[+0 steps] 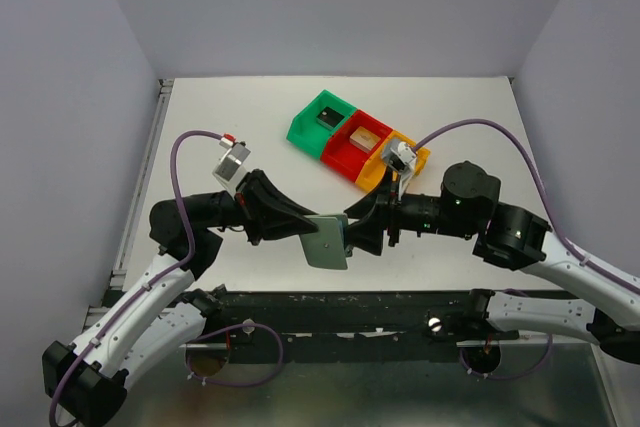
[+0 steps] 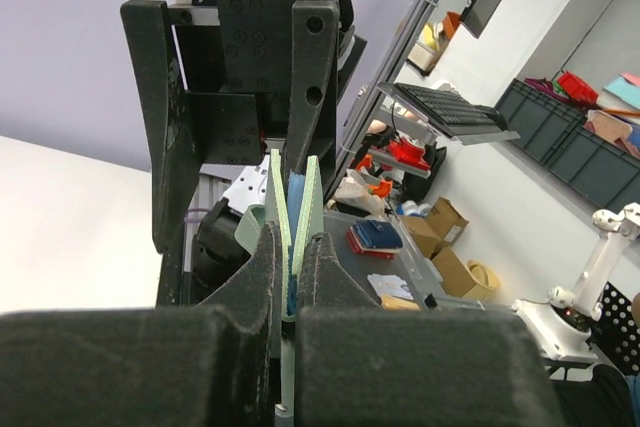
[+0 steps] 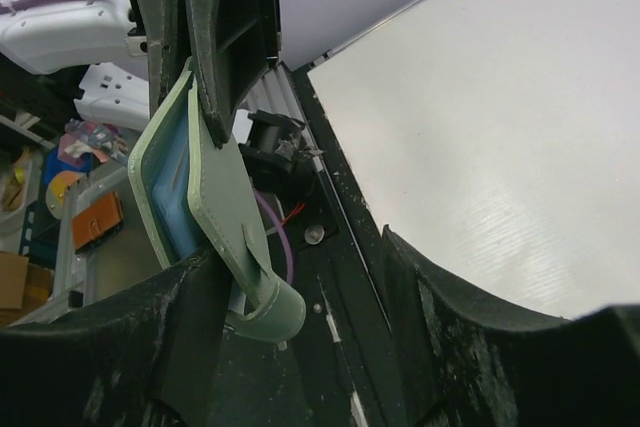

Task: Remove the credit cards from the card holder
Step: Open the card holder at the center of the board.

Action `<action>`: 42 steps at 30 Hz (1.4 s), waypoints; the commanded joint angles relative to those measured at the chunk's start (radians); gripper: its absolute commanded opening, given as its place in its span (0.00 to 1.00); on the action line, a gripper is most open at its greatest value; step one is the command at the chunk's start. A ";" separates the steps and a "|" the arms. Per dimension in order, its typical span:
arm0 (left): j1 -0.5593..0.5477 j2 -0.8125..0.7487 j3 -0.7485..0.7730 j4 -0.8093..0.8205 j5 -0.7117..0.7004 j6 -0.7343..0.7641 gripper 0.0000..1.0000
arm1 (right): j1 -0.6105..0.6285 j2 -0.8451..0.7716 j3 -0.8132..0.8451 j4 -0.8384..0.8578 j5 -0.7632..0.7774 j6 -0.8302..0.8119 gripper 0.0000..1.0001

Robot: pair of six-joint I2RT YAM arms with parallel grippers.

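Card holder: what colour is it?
Holder pale green outside, blue inside; best in right wrist view.

The arms meet over the near middle of the surface [image 1: 240, 107]. The left pincer [image 1: 303, 227] clamps the card holder [image 1: 328, 239] and the right pincer [image 1: 352, 235] is closing around it, so a handover is under way. The green bin [image 1: 322, 119], red bin [image 1: 358, 144] and orange bin [image 1: 372, 177] sit near the far middle. The far left lies open.

The right arm's wrist camera [image 1: 401, 157] hides most of the orange bin [image 1: 373, 176], so its contents cannot be told. The card holder [image 2: 313, 197] shows edge-on in the left wrist view; what lies between its panels is blue.
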 commanded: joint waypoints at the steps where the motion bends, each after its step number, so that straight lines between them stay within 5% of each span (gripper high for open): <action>1: 0.005 -0.004 0.006 0.046 -0.001 0.006 0.00 | 0.001 0.033 0.027 0.048 -0.108 0.016 0.67; 6: 0.003 0.008 0.002 0.060 -0.021 0.007 0.00 | 0.001 0.075 0.026 0.074 -0.156 0.039 0.61; 10: 0.003 -0.002 -0.001 0.003 -0.050 0.050 0.01 | 0.001 0.093 0.024 0.088 -0.174 0.053 0.42; 16: 0.005 -0.099 0.036 -0.435 -0.217 0.306 0.44 | 0.001 0.081 0.024 0.065 -0.144 0.059 0.20; 21: 0.005 -0.171 0.016 -0.606 -0.402 0.354 0.99 | 0.001 0.081 0.020 0.043 -0.113 0.076 0.00; 30: 0.006 -0.306 -0.195 -0.391 -0.464 0.221 0.99 | 0.001 0.095 0.010 -0.012 0.072 0.160 0.00; 42: 0.005 -0.337 -0.200 -0.433 -0.445 0.211 0.99 | 0.001 0.162 0.018 -0.072 0.175 0.257 0.00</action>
